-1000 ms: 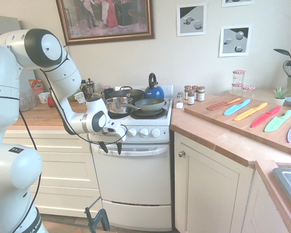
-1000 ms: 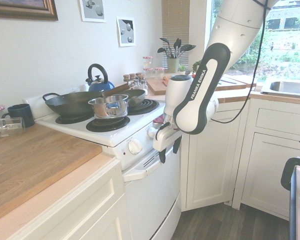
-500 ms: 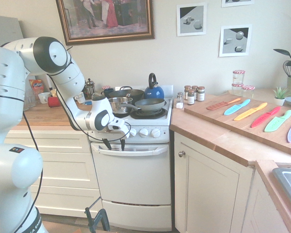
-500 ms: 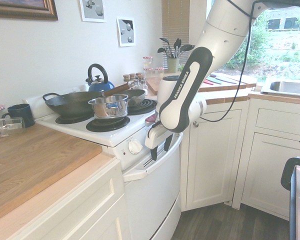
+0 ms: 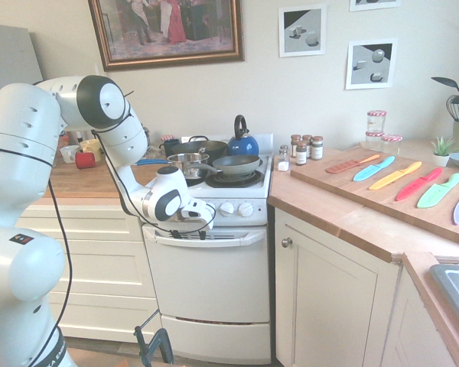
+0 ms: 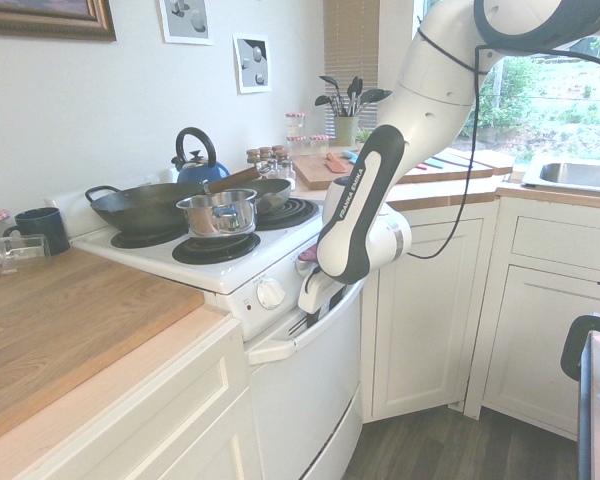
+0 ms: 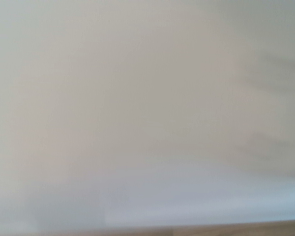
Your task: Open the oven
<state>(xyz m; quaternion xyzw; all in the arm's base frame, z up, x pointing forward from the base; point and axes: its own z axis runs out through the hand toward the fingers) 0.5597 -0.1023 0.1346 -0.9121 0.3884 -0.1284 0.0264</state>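
Note:
The white oven [image 5: 214, 287] [image 6: 310, 405] stands between cream cabinets, door closed. Its wide bar handle [image 5: 233, 237] [image 6: 270, 346] runs across the door's top, below the row of white knobs [image 5: 228, 208]. My gripper [image 5: 185, 234] [image 6: 302, 322] points down at the left part of the handle, right against it. Its dark fingers stand apart, open, with the tips dipping into the gap between bar and door. Only their tips are hidden. The wrist view is a blurred white surface [image 7: 147, 98], very close.
A steel pot [image 5: 185, 163], a frying pan [image 5: 236, 163], a wok [image 6: 140, 205] and a blue kettle [image 5: 242, 143] sit on the burners. A cream cabinet door [image 5: 329, 306] flanks the oven. Coloured knives lie on a board [image 5: 336, 183] on the wooden counter.
The gripper moved in from in front of the knobs towards the oven and down onto the handle. The arm's elbow swung closer to the stove. The door has not moved.

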